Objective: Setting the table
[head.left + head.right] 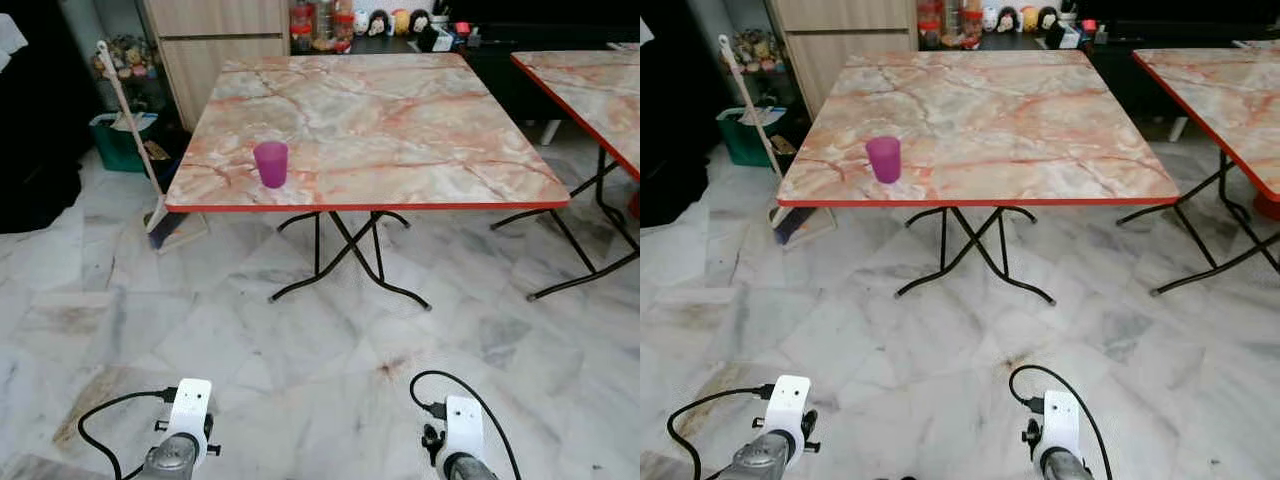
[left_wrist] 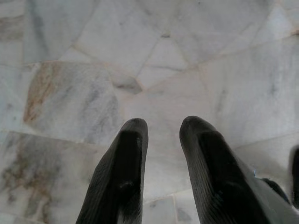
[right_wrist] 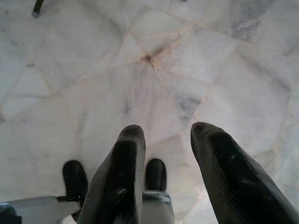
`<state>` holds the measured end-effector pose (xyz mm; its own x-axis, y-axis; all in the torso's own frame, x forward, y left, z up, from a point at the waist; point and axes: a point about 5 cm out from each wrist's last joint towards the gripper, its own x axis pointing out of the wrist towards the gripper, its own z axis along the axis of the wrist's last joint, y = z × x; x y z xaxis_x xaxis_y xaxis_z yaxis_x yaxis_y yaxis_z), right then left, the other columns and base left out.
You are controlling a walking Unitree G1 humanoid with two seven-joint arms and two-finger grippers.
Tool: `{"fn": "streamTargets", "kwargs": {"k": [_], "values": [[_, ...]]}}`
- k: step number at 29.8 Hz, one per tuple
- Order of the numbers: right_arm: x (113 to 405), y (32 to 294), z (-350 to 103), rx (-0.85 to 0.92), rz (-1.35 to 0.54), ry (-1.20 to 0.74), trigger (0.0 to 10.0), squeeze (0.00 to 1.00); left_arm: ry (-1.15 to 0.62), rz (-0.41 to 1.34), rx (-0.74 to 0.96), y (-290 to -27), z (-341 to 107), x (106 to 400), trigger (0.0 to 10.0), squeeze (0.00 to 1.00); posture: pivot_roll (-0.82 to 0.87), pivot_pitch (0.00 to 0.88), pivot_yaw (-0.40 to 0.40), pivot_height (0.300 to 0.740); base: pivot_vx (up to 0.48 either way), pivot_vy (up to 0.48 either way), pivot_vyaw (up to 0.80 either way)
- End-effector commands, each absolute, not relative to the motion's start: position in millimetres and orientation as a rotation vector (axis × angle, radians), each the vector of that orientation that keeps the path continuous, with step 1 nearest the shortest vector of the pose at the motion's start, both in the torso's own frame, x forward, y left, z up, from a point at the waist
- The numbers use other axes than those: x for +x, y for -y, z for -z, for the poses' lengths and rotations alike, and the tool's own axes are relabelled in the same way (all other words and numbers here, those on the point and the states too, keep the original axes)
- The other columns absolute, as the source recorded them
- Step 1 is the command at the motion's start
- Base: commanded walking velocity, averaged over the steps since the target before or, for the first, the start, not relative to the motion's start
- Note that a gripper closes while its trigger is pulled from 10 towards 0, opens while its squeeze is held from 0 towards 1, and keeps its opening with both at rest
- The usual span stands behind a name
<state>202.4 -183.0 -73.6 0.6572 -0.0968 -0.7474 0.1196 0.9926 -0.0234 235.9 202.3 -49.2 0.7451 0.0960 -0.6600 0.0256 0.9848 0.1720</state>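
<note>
Purple cup [image 1: 271, 164] (on table [image 1: 400, 130]) far beyond left gripper [image 2: 163, 135].

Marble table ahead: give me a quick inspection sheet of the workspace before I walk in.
Surface: marble table, red-edged, on black folding legs.
Job's things: purple cup upright near the table's front left edge.
Clutter: nothing seen on the table besides the cup.
Pincers: left pincer and right pincer open, empty, pointing at the floor.
Cables: black cable loops at each wrist.
Surroundings: second table on the right, broom and green bin on the left, cabinet behind.
</note>
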Motion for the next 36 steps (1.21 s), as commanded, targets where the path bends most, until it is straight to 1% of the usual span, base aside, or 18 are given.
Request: {"fn": "streamTargets", "kwargs": {"k": [1, 4, 8, 11, 20, 23, 36], "values": [[204.4, 180.9, 72.5, 0.049, 0.118, -0.832, 10.0, 0.0, -0.744, -0.05, 0.175, -204.2, 51.4, 232.3, 10.0, 0.0, 0.07, 0.113, 0.019, 0.74, 0.0, 0.0, 0.0], [204.1, 181.4, 72.5, 0.063, 0.127, -0.829, 10.0, 0.0, -0.744, -0.053, 0.171, -204.0, 51.4, 232.4, 10.0, 0.0, 0.07, 0.118, 0.018, 0.74, 0.082, 0.0, 0.0], [204.7, 182.3, 71.8, 0.031, 0.11, -0.821, 10.0, 0.0, -0.745, -0.059, 0.169, -204.1, 51.4, 232.5, 10.0, 0.0, 0.07, 0.126, 0.016, 0.74, 0.277, 0.0, 0.0], [205.9, 182.1, 70.8, 0.041, 0.105, -0.806, 10.0, 0.0, -0.749, -0.063, 0.169, -204.0, 51.5, 232.6, 10.0, 0.0, 0.06, 0.131, 0.014, 0.74, 0.284, 0.0, 0.57], [208.2, 183.4, 69.0, 0.037, 0.101, -0.793, 10.0, 0.0, -0.749, -0.07, 0.162, -202.7, 51.7, 232.9, 10.0, 0.0, 0.06, 0.145, 0.009, 0.74, 0.29, 0.0, 0.0], [208.2, 183.6, 69.1, 0.038, 0.102, -0.794, 10.0, 0.0, -0.749, -0.071, 0.161, -202.2, 51.7, 232.8, 10.0, 0.0, 0.06, 0.143, 0.006, 0.74, 0.291, 0.0, 0.48], [205.6, 184.2, 70.9, 0.038, 0.114, -0.813, 10.0, 0.0, -0.75, -0.08, 0.157, -204.0, 51.9, 232.0, 10.0, 0.0, 0.06, 0.127, 0.006, 0.74, 0.289, 0.0, 0.0]]}}
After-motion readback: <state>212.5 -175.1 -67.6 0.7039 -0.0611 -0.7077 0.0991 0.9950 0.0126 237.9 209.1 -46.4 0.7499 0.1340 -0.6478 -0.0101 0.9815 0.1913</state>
